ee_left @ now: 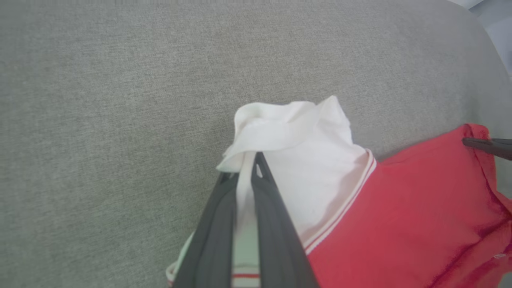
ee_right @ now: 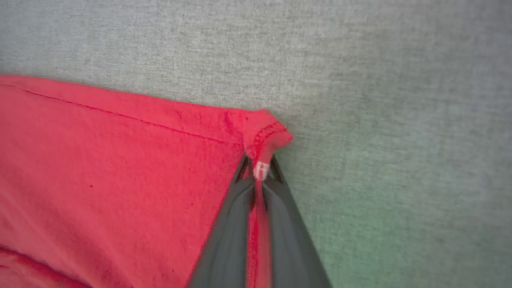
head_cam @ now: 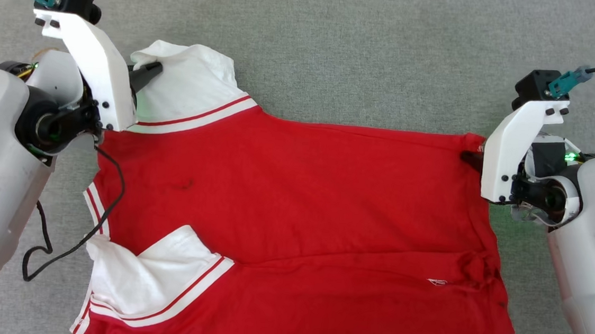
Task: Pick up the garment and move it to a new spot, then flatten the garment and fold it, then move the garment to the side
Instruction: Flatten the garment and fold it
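Note:
The garment [head_cam: 294,204], a red jersey with white sleeves and red-and-white striped trim, lies spread sideways on the grey surface, its near long edge folded over. My left gripper [head_cam: 152,68] is shut on the far white sleeve [ee_left: 304,152], whose fabric bunches between the dark fingers [ee_left: 276,224]. My right gripper [head_cam: 470,158] is shut on the far red hem corner [ee_right: 266,136], pinched with a small white tag showing between the fingers [ee_right: 288,236]. The near sleeve [head_cam: 156,278] lies folded on the red body.
Grey fabric surface [head_cam: 371,45] extends all around the jersey, with open room beyond its far edge. A black cable [head_cam: 74,239] hangs from my left arm across the jersey's collar end. My pale forearms flank both sides.

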